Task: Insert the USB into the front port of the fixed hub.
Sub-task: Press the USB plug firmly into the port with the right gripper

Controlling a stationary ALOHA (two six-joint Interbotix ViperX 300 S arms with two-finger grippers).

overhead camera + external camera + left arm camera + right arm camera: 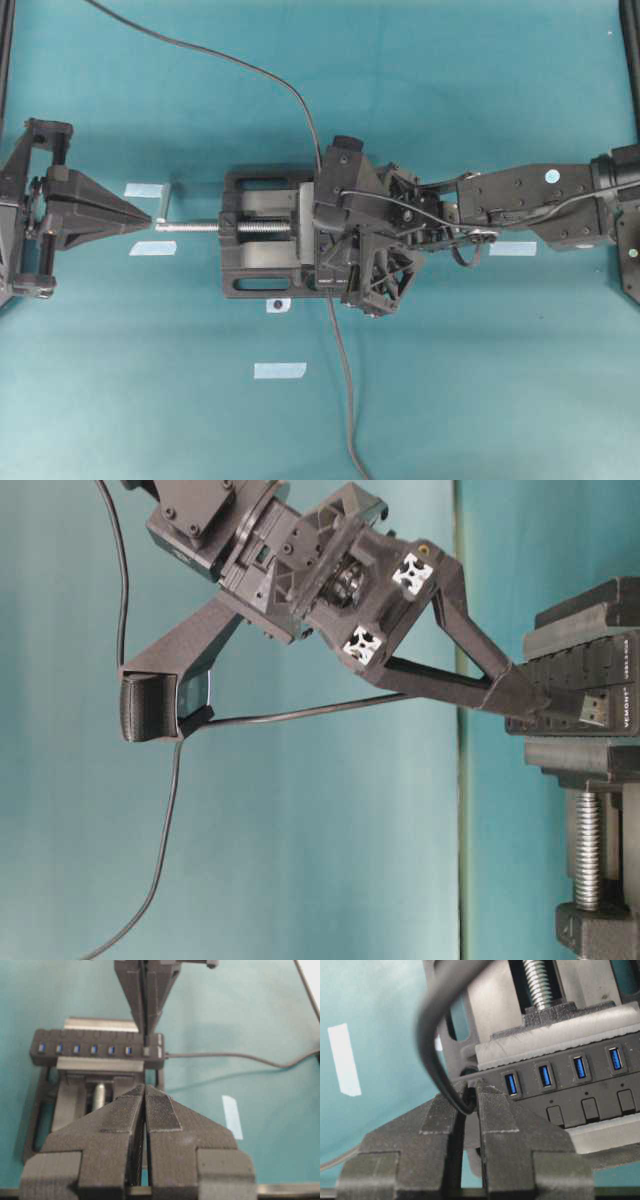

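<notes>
Evidently not yet inserted: the right gripper (466, 1097), jaws pinching the USB (465, 1105), stood at the end slot of the fixed hub (560, 1085); pushing it in and release remained; left gripper (145, 1110) idle, jaws pressed together

This looks like a robotics lab bench set up for tests. A plain teal mat (450, 90) covers the whole work surface, with nothing homely on it. Small strips of pale tape (279, 370) mark spots on the mat, lower middle and left of centre. A black vise (262, 232) with a silver screw (190, 227) sits at the centre, and dark frame bars (630, 60) run along the far right edge.
</notes>
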